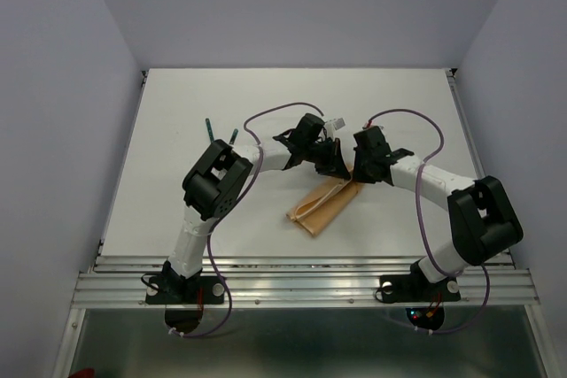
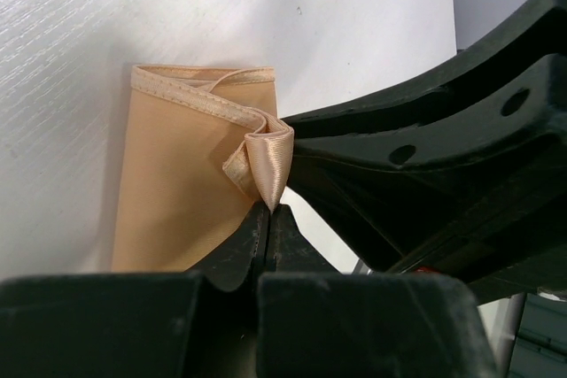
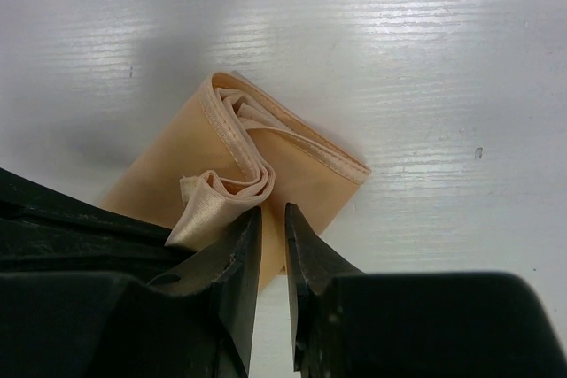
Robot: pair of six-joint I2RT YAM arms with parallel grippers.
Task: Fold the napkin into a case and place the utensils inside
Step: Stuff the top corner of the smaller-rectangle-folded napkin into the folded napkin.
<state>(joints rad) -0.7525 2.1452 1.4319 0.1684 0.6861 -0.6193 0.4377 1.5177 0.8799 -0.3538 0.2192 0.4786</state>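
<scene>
Left gripper [image 2: 267, 207]: jaws clamped on napkin [image 2: 177, 183] hem fold, likely holding its mouth open | right gripper [image 3: 273, 214]: jaws slightly parted, empty, beside same fold | utensils [image 1: 209, 123]: far left, outside.

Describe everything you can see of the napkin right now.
The napkin is peach-tan, satin-shiny cloth with a stitched hem. It is folded into a narrow, layered oblong and lies flat and diagonal on the white table between the arms. At one end the top edge is lifted into a small loop, pinched by the shut left gripper. The right gripper, jaws slightly apart, sits beside that loop and grips nothing.
</scene>
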